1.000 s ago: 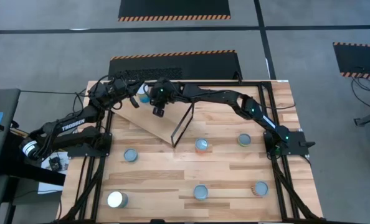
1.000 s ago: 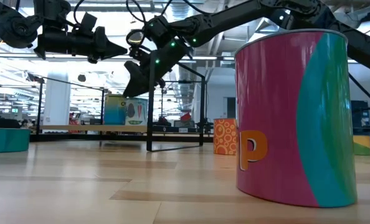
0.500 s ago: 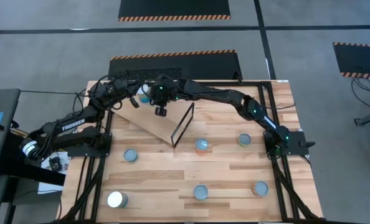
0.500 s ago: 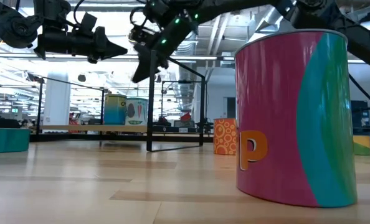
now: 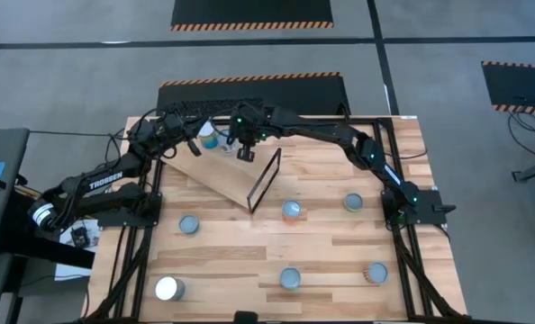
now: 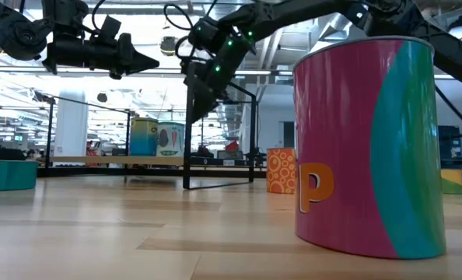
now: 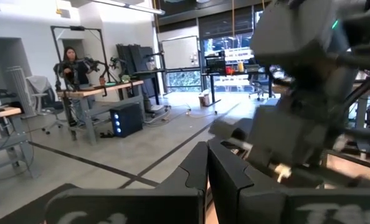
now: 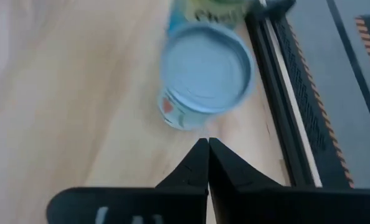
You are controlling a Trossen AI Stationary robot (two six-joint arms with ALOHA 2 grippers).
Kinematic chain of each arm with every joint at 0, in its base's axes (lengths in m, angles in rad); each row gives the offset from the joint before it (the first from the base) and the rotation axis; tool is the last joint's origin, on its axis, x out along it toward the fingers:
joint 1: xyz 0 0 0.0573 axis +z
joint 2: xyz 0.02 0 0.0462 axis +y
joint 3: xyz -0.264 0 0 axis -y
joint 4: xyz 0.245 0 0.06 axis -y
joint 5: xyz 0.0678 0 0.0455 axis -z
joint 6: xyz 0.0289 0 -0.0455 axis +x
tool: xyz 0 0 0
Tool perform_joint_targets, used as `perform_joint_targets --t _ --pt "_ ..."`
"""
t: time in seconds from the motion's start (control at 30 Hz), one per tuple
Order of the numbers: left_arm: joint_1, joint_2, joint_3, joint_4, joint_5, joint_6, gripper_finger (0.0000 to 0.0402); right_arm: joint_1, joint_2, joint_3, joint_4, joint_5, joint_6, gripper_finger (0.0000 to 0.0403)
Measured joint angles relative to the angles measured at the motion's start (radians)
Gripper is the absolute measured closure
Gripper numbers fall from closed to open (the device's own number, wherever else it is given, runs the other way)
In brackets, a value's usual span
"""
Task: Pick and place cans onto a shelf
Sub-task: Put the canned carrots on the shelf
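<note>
The shelf [image 5: 215, 173], a tilted light-wood board with a black frame [image 5: 266, 182] at one end, lies at the table's far left. Two cans stand on it near its far corner: a pale-blue-topped can [image 8: 205, 70] and a second one [image 8: 217, 9] just behind it; the low view shows them side by side [image 6: 143, 137] [image 6: 171, 138]. My right gripper [image 8: 207, 144] hovers shut above the board, a little clear of the nearer can [image 5: 210, 136]. My left gripper [image 6: 152, 61] hangs shut in the air over the shelf's left end, holding nothing.
Several more cans stand on the planked table: a pink-and-teal one [image 6: 363, 148] close to the low camera, an orange one [image 6: 281, 171], and others [image 5: 189, 224] [image 5: 291, 211] [image 5: 353, 202] [image 5: 290, 278] [image 5: 167, 289]. The table's black rail [image 8: 284, 106] runs beside the shelf.
My right gripper has drawn away from the cans on the shelf, moved toward the table's right edge, and shut its fingers on nothing. The cans on the shelf have stayed in place.
</note>
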Motion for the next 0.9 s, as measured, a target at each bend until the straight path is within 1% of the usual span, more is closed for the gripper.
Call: perform_joint_targets --t 0.17,0.23,0.33,0.43,0.7,0.9 --pt "0.000 0.000 0.000 0.004 0.000 -0.007 0.0400 -0.013 0.004 -0.043 0.064 -0.004 0.046 0.0395" --pt "0.000 0.000 0.000 0.004 0.000 -0.008 0.0400 -0.012 0.029 -0.042 0.093 -0.002 0.053 0.0398" --pt "0.000 0.000 0.000 0.005 0.001 -0.008 0.0400 -0.015 0.038 -0.050 0.077 -0.001 0.070 0.0392" --pt "-0.001 0.000 0.000 0.005 0.002 -0.008 0.0400 -0.013 0.027 -0.063 0.145 -0.001 0.074 0.0387" --pt "-0.001 0.000 0.000 0.006 0.003 -0.008 0.0400 -0.012 0.032 -0.069 0.177 -0.004 0.081 0.0392" --pt "-0.001 0.000 0.000 0.005 0.003 -0.008 0.0400 0.002 0.028 -0.069 0.169 -0.003 0.031 0.0389"
